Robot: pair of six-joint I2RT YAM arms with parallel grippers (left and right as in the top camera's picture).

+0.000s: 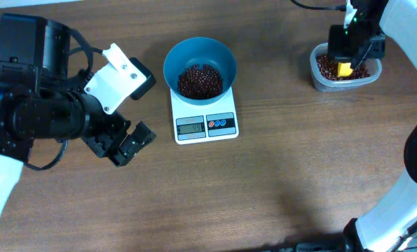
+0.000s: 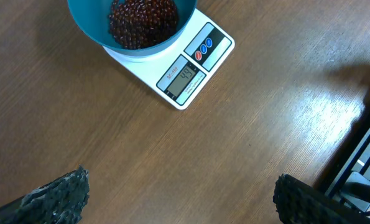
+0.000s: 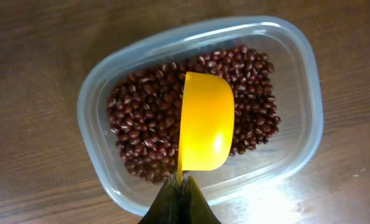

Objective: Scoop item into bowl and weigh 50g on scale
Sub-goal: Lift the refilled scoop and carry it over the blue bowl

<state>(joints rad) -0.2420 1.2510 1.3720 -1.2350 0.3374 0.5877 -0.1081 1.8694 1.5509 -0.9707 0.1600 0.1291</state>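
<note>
Beans (image 1: 199, 80) lie in the bowl (image 1: 176, 59) on the scale (image 1: 194, 127), whose reading is unclear. The right end effector (image 3: 180, 186) pinches a yellow scoop (image 3: 204, 127) over the tub (image 3: 296, 124). The left end effector (image 2: 181, 196) is spread and empty. Topping-up probably remains.

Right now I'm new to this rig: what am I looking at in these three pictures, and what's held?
Two robot arms work at a wooden table. The overhead camera shows both; each wrist camera looks down past its own fingers. A teal bowl of beans sits on the white scale. The left gripper hangs open and empty beside the scale; its camera sees bowl and scale. The right gripper pinches a yellow scoop over a clear tub of more beans.
</note>
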